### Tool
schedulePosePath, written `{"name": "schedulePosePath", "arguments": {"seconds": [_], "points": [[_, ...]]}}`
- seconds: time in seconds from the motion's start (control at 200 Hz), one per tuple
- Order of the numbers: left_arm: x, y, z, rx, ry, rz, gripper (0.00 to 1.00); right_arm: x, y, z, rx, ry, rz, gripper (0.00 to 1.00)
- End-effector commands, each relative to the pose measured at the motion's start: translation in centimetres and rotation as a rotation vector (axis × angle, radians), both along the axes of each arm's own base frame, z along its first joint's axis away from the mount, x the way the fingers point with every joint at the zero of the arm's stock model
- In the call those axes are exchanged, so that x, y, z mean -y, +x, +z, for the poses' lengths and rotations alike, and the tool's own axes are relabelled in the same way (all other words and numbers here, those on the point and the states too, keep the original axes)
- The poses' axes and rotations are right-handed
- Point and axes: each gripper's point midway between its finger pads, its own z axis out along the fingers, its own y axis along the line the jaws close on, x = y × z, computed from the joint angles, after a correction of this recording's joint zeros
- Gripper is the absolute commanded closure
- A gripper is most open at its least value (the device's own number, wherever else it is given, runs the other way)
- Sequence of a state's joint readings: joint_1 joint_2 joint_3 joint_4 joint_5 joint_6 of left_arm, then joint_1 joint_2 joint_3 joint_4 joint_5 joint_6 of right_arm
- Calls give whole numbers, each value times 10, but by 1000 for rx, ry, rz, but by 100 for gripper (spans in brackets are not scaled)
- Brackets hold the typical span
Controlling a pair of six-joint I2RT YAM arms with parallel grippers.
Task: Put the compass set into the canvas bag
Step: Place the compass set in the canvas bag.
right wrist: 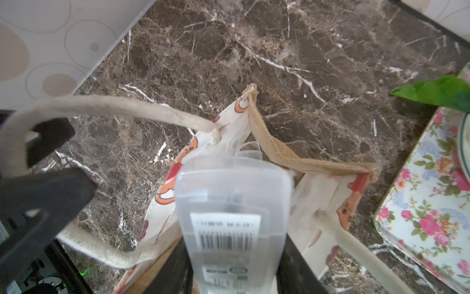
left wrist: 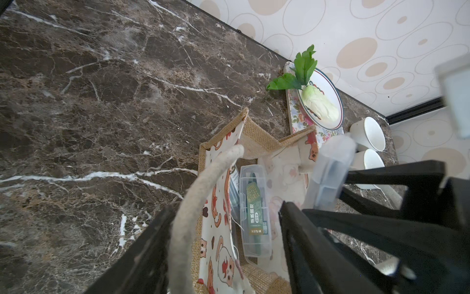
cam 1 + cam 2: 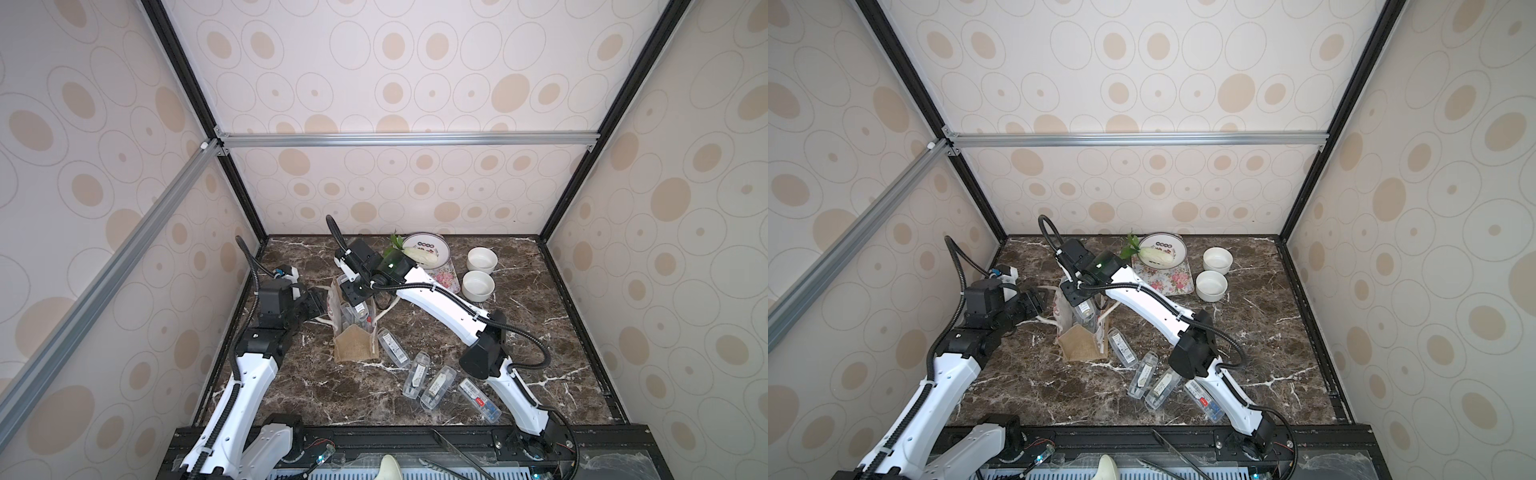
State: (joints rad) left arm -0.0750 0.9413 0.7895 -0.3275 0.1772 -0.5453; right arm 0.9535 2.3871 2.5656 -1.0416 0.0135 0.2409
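Right gripper [image 1: 234, 254] clamped on clear plastic compass case [image 1: 231, 193] over mouth of tan burlap canvas bag [image 3: 357, 349]; left gripper [image 2: 223, 216] half-open, white rope handle [image 2: 193, 198] between jaws.

Tan burlap canvas bag [image 3: 356, 345] stands just nine o'clock of centre on the dark marble-look table [image 3: 540, 332], two clear plastic compass cases [image 2: 254, 211] inside and another held case [image 1: 229, 203] over its mouth. Four more loose cases [image 3: 417, 374] lie toward the bag's four o'clock. At its one o'clock, a floral rectangular tray [image 3: 444, 280] carries a round white plate [image 3: 430, 243] with a toy vegetable [image 3: 419, 254] on it, and two white ceramic bowls [image 3: 478, 284] sit at the tray's three o'clock.
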Motion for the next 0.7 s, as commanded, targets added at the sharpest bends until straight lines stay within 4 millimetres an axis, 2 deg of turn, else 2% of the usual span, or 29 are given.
{"name": "schedulePosePath", "arguments": {"seconds": [0.0,0.25,0.4,0.635,0.695], "points": [[1,-2,3,10,-5,3,36,0,-10,-26,-71,-48,23,55],[0,-3,3,6,-2,5,36,15,-26,-61,-193,-144,-19,55],[1,-2,2,4,-10,5,36,20,-29,-85,-236,-198,-35,54],[1,-3,-1,-3,-9,6,36,17,-28,-99,-251,-208,-40,53],[1,-3,0,-3,-7,7,37,16,-29,-96,-257,-203,-37,52]]}}
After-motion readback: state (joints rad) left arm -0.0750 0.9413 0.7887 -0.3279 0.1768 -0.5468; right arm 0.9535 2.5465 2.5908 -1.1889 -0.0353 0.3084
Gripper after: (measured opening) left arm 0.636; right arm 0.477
